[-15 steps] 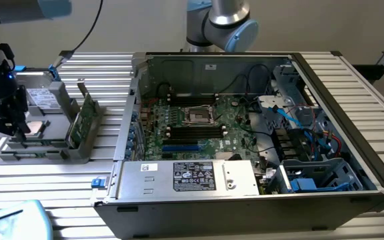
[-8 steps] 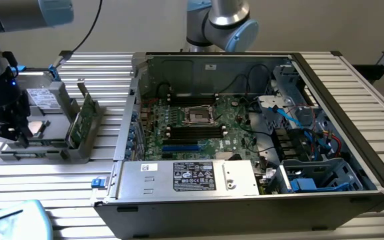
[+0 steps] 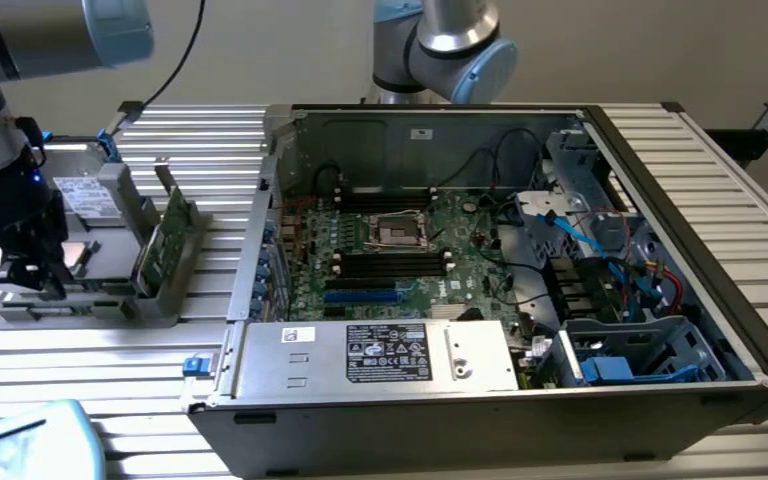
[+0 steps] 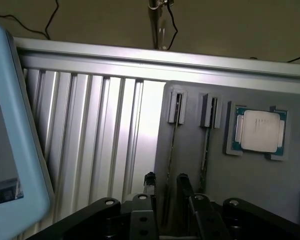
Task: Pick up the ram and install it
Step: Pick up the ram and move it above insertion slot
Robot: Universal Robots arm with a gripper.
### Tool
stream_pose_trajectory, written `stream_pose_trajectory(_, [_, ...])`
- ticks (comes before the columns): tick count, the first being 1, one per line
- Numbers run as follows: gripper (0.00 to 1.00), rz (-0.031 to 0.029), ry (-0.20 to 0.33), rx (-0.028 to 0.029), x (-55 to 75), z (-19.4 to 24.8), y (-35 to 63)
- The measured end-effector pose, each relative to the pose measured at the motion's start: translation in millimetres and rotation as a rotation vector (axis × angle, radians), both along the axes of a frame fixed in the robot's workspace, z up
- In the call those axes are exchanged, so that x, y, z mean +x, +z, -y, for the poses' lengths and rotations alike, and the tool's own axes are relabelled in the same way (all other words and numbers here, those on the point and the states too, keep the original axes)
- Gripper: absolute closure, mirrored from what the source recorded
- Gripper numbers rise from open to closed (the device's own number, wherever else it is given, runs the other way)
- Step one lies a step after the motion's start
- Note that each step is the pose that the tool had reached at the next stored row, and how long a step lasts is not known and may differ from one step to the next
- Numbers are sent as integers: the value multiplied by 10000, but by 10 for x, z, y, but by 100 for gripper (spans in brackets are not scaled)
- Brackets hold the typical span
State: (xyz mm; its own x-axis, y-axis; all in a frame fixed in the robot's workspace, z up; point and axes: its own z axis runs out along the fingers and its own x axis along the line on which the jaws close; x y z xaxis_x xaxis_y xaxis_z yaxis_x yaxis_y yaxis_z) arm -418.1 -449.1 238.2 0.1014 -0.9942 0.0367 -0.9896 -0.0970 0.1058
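Two ram sticks stand on edge in the slots of a grey holder [image 3: 157,300] to the exterior view's left of the computer case; their green boards [image 3: 173,235] rise above it. In the wrist view both appear edge-on as thin lines, the nearer ram stick [image 4: 171,145] and the second ram stick [image 4: 206,145]. My gripper [image 4: 166,184] is open, one dark finger [image 4: 150,182] on each side of the nearer stick's line. I cannot tell whether they touch it. In the exterior view my gripper [image 3: 17,272] hangs over the holder's left end.
A square silver-topped processor [image 4: 257,131] lies in the holder beside the sticks, and a grey drive [image 3: 91,195] stands behind it. The open computer case [image 3: 651,130] holds the motherboard [image 3: 398,255]. A second arm [image 3: 444,45] stands behind it. A light blue object [image 4: 10,165] lies nearby.
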Motion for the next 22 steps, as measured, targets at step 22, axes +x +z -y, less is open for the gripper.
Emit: stream_pose_trajectory(22, [69,24,18,293,10,12,-338])
